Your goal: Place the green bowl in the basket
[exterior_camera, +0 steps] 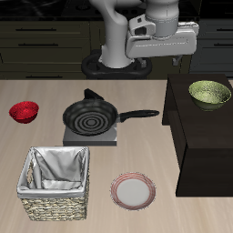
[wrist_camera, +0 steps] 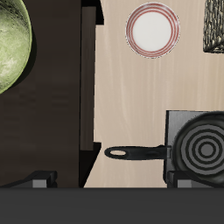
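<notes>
The green bowl (exterior_camera: 209, 94) stands upright on top of a dark brown block (exterior_camera: 205, 150) at the table's side; it also shows in the wrist view (wrist_camera: 9, 44). The basket (exterior_camera: 56, 182), woven with a pale cloth lining, sits near the table's front edge, far from the bowl; only its corner shows in the wrist view (wrist_camera: 216, 26). My gripper (exterior_camera: 171, 57) hangs high above the table's back, behind the bowl and apart from it. In the wrist view the gripper (wrist_camera: 109, 182) is open and empty, with both fingertips (wrist_camera: 39, 180) spread wide.
A black frying pan (exterior_camera: 89, 116) rests on a grey burner plate (exterior_camera: 91, 136) mid-table, its handle (wrist_camera: 131, 153) pointing toward the dark block. A pink-rimmed plate (exterior_camera: 133, 190) lies beside the basket. A small red bowl (exterior_camera: 25, 111) sits at the far side.
</notes>
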You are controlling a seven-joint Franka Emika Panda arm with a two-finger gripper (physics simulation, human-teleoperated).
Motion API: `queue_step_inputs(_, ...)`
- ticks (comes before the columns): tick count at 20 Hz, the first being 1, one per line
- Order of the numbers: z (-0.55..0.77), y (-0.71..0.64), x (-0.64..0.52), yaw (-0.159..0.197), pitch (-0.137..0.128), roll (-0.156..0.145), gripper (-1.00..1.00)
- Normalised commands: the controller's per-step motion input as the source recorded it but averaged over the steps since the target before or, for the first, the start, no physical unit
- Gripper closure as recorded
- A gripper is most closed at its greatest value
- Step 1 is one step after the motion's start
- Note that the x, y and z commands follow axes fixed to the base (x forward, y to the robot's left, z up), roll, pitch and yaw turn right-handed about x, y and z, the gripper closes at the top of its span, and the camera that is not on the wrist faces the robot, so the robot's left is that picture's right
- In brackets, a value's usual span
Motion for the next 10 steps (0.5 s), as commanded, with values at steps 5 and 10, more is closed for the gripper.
queue_step_inputs(5, 0.03, 0.29, 0.1, -0.002, 0.006, 0.033, -1.0)
queue_step_inputs(10, 0.12, 0.23, 0.13, -0.022, -0.008, 0.015, -1.0)
